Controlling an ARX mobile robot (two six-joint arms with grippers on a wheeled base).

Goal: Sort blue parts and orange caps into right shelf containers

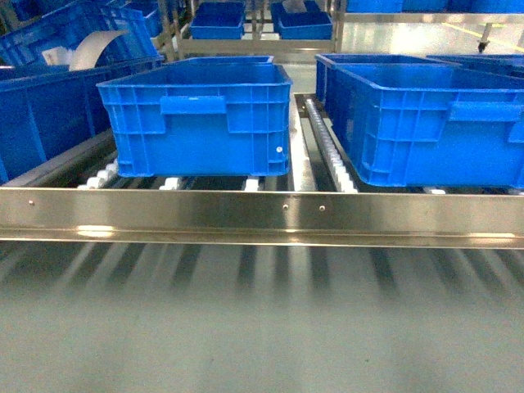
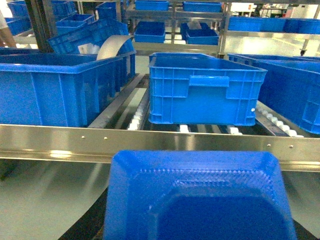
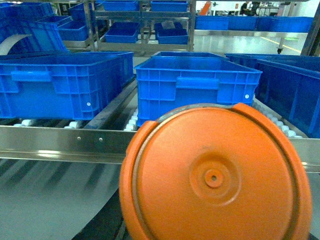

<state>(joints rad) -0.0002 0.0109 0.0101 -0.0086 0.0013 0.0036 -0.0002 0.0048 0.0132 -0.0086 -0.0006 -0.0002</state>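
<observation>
A blue part (image 2: 200,200) fills the bottom of the left wrist view, close to the camera and off the floor; it hides my left gripper's fingers, which seem shut on it. An orange cap (image 3: 215,175) does the same in the right wrist view, round face toward the camera, covering my right gripper. Ahead stands the shelf, its shiny front rail (image 1: 262,214) running across the view with white rollers (image 1: 327,151) behind it. Two open blue containers sit on it, one in the middle (image 1: 196,123) and one on the right (image 1: 434,123). Neither gripper shows in the head view.
A third blue bin (image 1: 41,115) stands at the left, with a curved white sheet (image 1: 94,47) behind it. More racks with blue bins (image 1: 246,20) stand farther back. Grey floor (image 1: 262,327) lies below the front rail.
</observation>
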